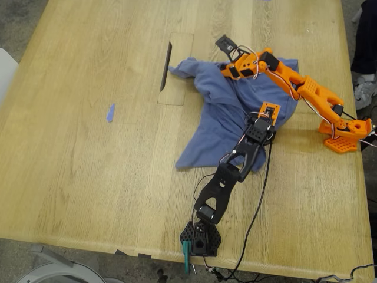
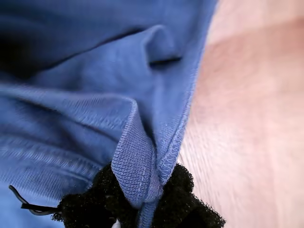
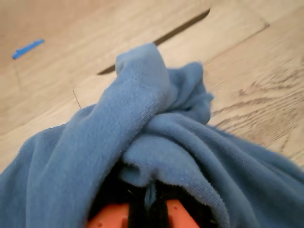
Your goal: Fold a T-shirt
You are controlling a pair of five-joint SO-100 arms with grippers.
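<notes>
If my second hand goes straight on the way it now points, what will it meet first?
The bunched T-shirt, piled directly before my second hand and seemingly already pinched in it. Beyond the cloth probably lies the dark slot, though depth is unclear.

- the t-shirt (image 3: 156,142) fills most of the second wrist view, slate-blue and bunched into thick rolled folds.
- one fold rises in a rounded peak, and behind it a smaller crumpled lump of the same cloth lies on the bench (image 3: 247,95).
- my second gripper (image 3: 142,213) shows only as orange parts with a dark middle, and the cloth hangs over it and covers its fingers, so how they stand cannot be told.
- the bench is pale wood with visible grain.
- a long dark slot (image 3: 156,40) runs across the wood beyond the cloth.
- a small blue strip (image 3: 27,48) lies on the wood, well apart from the t-shirt.
</notes>
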